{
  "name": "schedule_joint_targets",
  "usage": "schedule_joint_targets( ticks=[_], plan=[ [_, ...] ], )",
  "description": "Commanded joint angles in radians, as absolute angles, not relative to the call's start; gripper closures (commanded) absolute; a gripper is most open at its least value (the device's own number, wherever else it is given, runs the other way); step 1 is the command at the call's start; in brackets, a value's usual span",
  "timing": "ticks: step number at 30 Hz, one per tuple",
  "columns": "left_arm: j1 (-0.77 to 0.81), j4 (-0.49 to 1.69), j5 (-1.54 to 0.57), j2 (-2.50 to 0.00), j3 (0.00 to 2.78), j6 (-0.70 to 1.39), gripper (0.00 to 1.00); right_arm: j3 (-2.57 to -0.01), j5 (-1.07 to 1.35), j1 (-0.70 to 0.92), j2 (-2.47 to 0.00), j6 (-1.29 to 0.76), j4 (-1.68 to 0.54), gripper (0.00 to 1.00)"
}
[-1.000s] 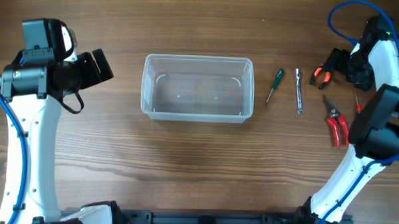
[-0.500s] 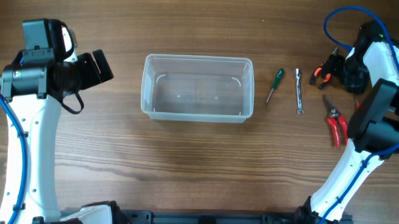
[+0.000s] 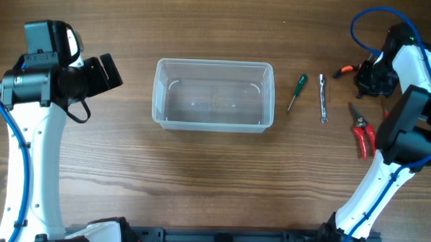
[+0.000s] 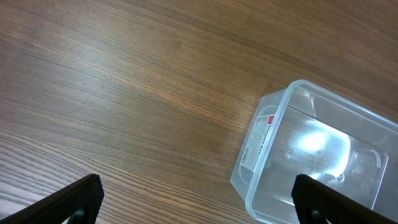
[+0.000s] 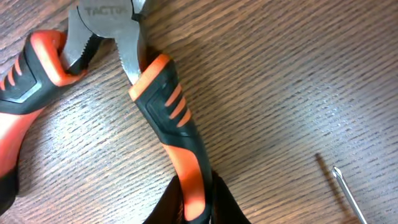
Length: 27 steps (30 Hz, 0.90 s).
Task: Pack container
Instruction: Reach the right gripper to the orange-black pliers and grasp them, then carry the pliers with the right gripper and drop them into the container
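Hand tools on a wooden worktop (image 3: pixel 213 178)
Green-handled screwdriver (image 3: pixel 296 91) and wrench (image 3: pixel 322 99) lie side by side; red-handled cutters (image 3: pixel 362 132) farther right; orange-and-black pliers (image 5: pixel 163 99) lie flat.

pliers (image 5: pixel 163 93): handles cropped left and bottom | container (image 4: pixel 256 142): far end cropped | right tool (image 5: pixel 193 208): closure unclear

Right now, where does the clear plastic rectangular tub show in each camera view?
Overhead: the clear plastic rectangular tub sits centre frame, slightly above the middle.
Left wrist: the tub fills the lower right corner, cut by the edge.
Right wrist: not in it; orange-and-black pliers, one handle gripped by the right gripper.
Shared landmark: the wood-grain table, in all three.
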State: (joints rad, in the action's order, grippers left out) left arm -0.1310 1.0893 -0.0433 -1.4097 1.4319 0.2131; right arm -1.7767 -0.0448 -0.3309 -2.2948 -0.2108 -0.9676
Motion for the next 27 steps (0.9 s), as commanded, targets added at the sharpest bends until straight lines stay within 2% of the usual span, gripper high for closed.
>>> schedule_joint_targets(
  ticks=[1,7,16,18,22,27],
  plan=[
    [-0.128,1.090,-0.056,-1.410,1.433,0.225,0.00,-1.773,-0.043,-0.329,-2.353,-0.212,-0.979,0.95],
    [-0.128,1.090,-0.056,-1.410,1.433,0.225,0.00,-1.789,-0.043,-0.320,-2.314,-0.209,-0.977,0.95],
    [-0.128,1.090,-0.055,-1.410,1.433,0.225,0.00,-1.814,-0.055,-0.185,-1.905,-0.041,-0.929,0.95],
    [-0.128,1.090,-0.056,-1.410,1.433,0.225,0.00,-1.814,-0.051,-0.128,-1.843,0.041,-0.932,0.95],
    [-0.128,1.090,-0.056,-1.410,1.433,0.225,0.00,-1.814,0.148,0.032,-1.789,0.488,-1.019,0.94],
    [-0.128,1.090,-0.056,-1.410,1.433,0.225,0.00,-1.811,0.258,0.230,-1.792,0.749,-1.055,0.96]
  ],
)
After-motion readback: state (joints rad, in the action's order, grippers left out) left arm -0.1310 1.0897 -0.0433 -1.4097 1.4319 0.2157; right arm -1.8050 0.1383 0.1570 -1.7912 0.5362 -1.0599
